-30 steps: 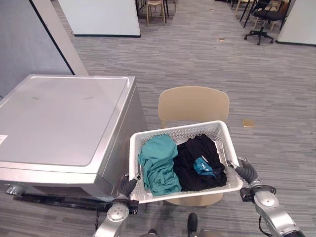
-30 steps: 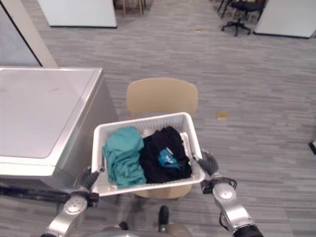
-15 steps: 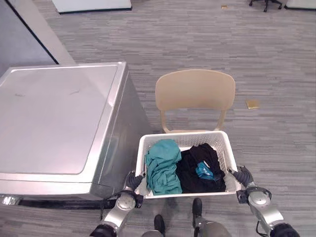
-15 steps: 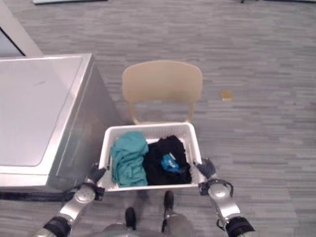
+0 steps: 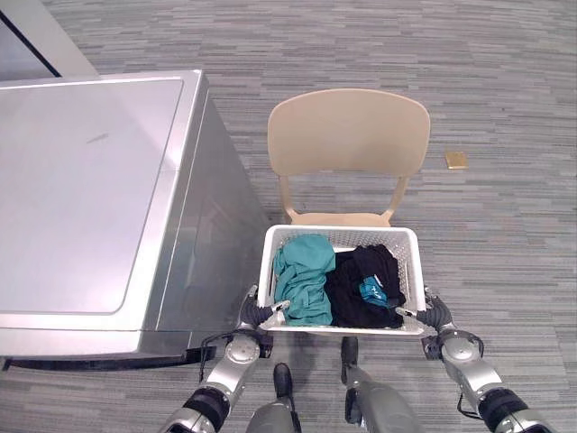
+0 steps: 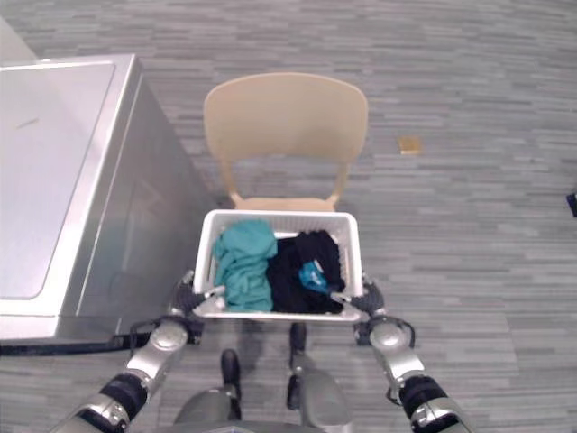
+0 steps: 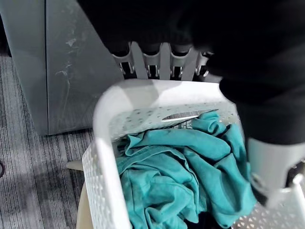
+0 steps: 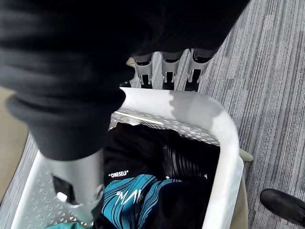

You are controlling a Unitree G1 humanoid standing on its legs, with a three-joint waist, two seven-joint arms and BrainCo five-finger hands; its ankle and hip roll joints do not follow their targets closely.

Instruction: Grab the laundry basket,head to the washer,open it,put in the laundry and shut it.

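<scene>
A white laundry basket holds a teal garment and black clothing with a blue patch. It sits low over the front of a tan chair's seat; I cannot tell whether it rests on it. My left hand is letting go of the basket's left rim, with fingers spread. My right hand is letting go of the right rim the same way, with fingers spread and the thumb inside. The silver washer stands to the left with its top lid closed.
The tan chair's backrest rises just beyond the basket. The washer's side wall is close to the basket's left end. A small tan square lies on the grey carpet at the right.
The camera has tipped down, so the whole picture has shifted. The basket has come down lower, over the chair's seat, with both hands now letting go of its rims.
</scene>
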